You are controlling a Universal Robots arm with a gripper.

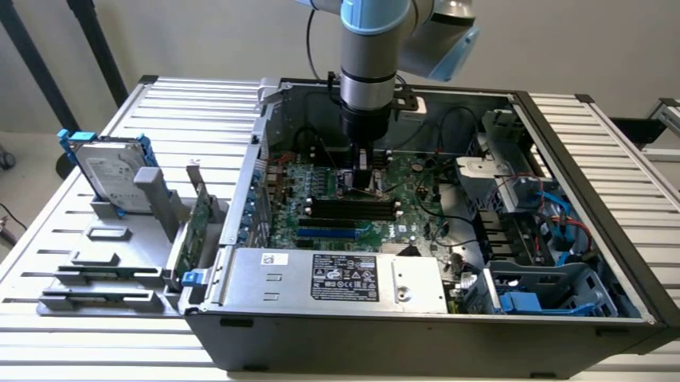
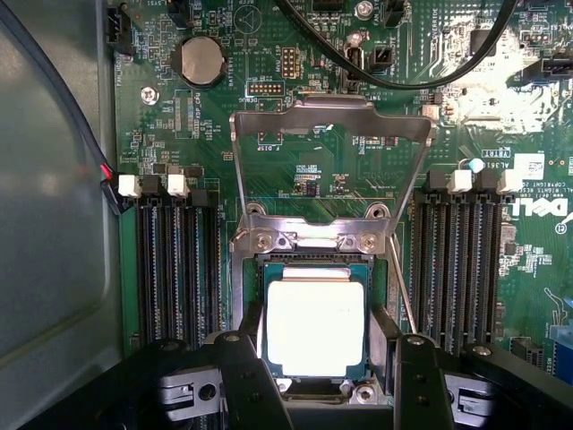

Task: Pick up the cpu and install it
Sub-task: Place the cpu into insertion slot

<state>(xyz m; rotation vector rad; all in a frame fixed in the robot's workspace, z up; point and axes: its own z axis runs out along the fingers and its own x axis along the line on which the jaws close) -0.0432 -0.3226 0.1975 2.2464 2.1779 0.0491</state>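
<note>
Cpu (image 2: 315, 326) (just one) lies between two spread jaws.

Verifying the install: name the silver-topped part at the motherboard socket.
The cpu, flat at the socket; the larger hard drive stands upright in a holder outside the case.

computer case (image 1: 425, 338), holder blocks (image 1: 107, 278) on slatted table (image 1: 191, 95)

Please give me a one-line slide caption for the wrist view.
Gripper poised at the cpu, which lies in the motherboard socket, the metal retention frame standing open.
</note>
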